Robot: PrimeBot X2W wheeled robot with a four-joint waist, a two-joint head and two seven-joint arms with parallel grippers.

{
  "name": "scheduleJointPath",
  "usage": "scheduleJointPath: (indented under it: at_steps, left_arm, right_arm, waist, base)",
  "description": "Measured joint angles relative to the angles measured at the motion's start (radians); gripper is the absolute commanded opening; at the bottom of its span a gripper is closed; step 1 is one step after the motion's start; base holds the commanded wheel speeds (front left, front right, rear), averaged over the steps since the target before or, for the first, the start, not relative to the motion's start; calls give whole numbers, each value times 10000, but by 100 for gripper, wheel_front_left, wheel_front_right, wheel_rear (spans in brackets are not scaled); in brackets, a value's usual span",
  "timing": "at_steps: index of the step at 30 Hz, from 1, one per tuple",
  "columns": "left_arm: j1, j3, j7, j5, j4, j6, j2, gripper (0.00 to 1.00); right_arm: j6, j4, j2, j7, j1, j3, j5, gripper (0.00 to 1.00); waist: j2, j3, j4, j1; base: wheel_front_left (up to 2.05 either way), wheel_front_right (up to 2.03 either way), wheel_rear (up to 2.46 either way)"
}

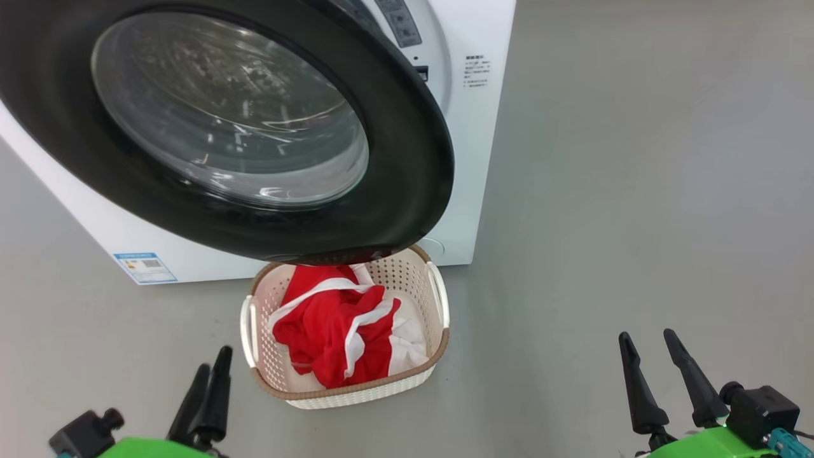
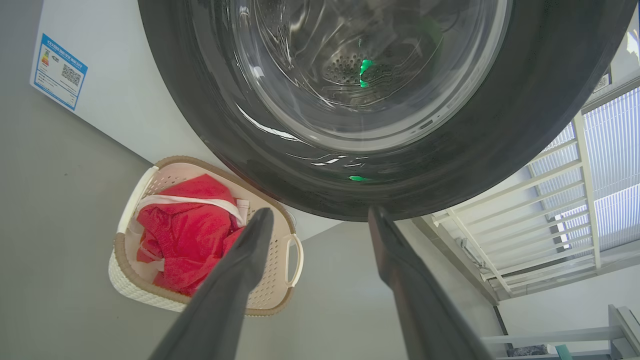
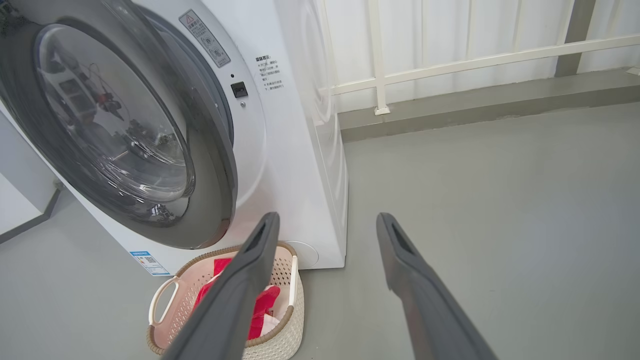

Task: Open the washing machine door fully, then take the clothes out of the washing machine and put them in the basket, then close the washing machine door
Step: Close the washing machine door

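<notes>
The washing machine door (image 1: 407, 191), black-rimmed with a bulging glass window, hangs ajar over the front of the white washing machine (image 1: 474, 159). Its free edge stands off the front panel in the right wrist view (image 3: 210, 200). Below it on the floor sits the cream basket (image 1: 356, 391), partly under the door's lower edge. The red and white clothes (image 1: 324, 331) lie bundled inside it. My left gripper (image 1: 215, 358) is open, low beside the basket's left side. In the left wrist view the door (image 2: 200, 125) fills the top. My right gripper (image 1: 647, 334) is open over bare floor, well right of the basket.
Grey floor (image 1: 636, 191) spreads to the right of the machine. A white railing (image 3: 380, 75) and a low grey curb (image 3: 475, 107) run behind it. A blue label (image 1: 145, 267) marks the machine's lower left corner.
</notes>
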Motion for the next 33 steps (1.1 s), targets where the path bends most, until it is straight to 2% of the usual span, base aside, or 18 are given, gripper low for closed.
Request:
scheduleJointPath:
  at_steps: [7, 12, 18, 19, 24, 33]
  left_arm:
    - [804, 1231, -2, 2272, 0, 0, -134, 100]
    - [972, 1526, 0, 3336, -13, 0, -339, 100]
    - [1393, 2345, 0, 5898, -483, -2, -623, 100]
    - [1393, 2345, 0, 5898, -483, -2, -623, 100]
    - [1704, 2989, 0, 7841, -957, -4, -1081, 100]
    - [2179, 3578, 0, 9676, -1946, -4, -1664, 100]
  right_arm:
    - [0, -6, 2, 0, 145, -59, -48, 100]
    - [0, -2, 4, 0, 304, -71, -50, 100]
    - [0, -2, 6, 0, 325, -113, -92, 100]
    - [0, -2, 6, 0, 325, -113, -92, 100]
    - [0, -6, 6, 0, 333, -144, -92, 100]
    - [0, -48, 6, 0, 523, -167, -92, 100]
  waist:
    - [0, -203, 309, 0]
    - [0, -289, 417, 0]
    - [0, -423, 536, 0]
    - [0, -423, 536, 0]
    - [0, -471, 557, 0]
    - [0, -560, 550, 0]
  base:
    - [0, 0, 0]
    - [0, 0, 0]
    - [0, 0, 0]
    - [0, 0, 0]
    - [0, 0, 0]
    - [0, 0, 0]
